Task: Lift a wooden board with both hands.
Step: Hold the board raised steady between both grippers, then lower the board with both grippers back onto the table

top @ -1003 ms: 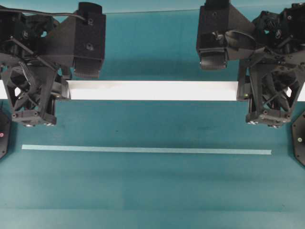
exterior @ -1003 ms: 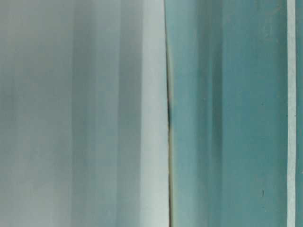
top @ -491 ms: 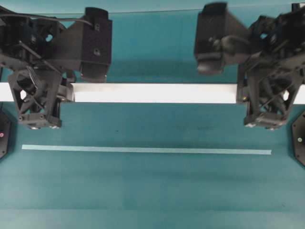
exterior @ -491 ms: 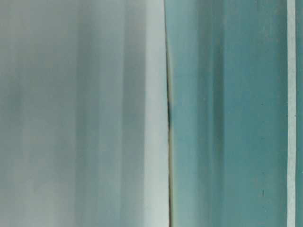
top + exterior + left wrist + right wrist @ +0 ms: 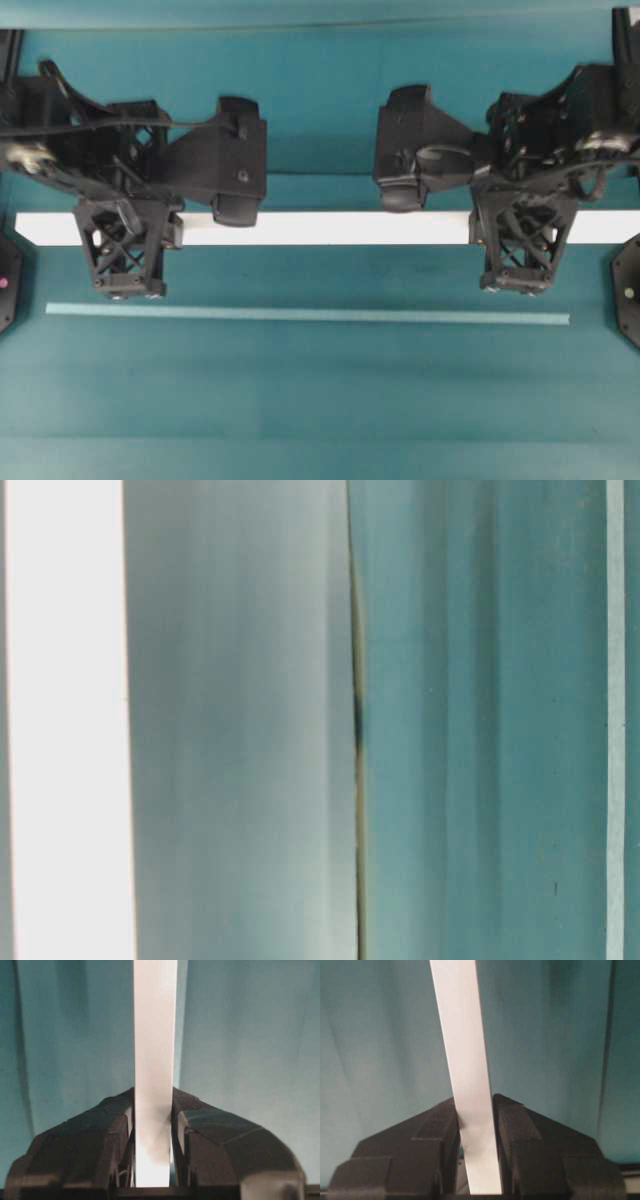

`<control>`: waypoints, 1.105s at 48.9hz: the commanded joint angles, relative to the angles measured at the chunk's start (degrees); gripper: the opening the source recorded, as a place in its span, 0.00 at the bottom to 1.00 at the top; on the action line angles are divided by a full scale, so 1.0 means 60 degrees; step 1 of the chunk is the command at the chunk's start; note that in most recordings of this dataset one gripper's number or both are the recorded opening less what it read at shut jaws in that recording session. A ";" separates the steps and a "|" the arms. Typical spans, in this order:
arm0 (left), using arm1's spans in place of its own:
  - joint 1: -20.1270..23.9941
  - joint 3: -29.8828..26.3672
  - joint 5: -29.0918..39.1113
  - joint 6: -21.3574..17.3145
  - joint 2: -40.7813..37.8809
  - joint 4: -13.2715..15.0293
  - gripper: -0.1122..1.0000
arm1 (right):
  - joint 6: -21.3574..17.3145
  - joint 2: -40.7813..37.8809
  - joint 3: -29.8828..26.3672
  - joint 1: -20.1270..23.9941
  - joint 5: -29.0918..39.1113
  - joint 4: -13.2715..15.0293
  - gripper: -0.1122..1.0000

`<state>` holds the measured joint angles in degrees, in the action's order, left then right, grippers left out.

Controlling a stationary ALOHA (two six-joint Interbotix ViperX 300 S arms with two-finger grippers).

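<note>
The wooden board hangs level above the table, running from its left edge to its right edge, just behind the thin tape strip. The left gripper pinches it near the left end and the right gripper near the right end, both squeezed tight on its flat sides. To lift well, both arms should go up together at the same speed, so the board stays flat. A second ago it sat further back and looked bigger; now it is lower and nearer the tape.
</note>
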<state>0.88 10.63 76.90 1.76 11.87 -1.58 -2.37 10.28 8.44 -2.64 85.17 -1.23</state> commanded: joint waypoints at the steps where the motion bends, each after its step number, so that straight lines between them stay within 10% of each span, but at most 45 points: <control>1: -0.0029 0.0249 -0.0308 0.0029 0.0088 0.0015 0.25 | 0.0088 0.0015 0.0322 -0.0015 -0.0366 -0.0015 0.29; 54: 0.0073 0.3208 -0.3794 0.0454 -0.1538 0.0015 0.25 | 0.0176 -0.1099 0.3940 0.0176 -0.5112 -0.0073 0.29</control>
<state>1.32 29.18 55.63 3.87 2.72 -1.58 -1.58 4.48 31.73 -2.02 55.55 -1.41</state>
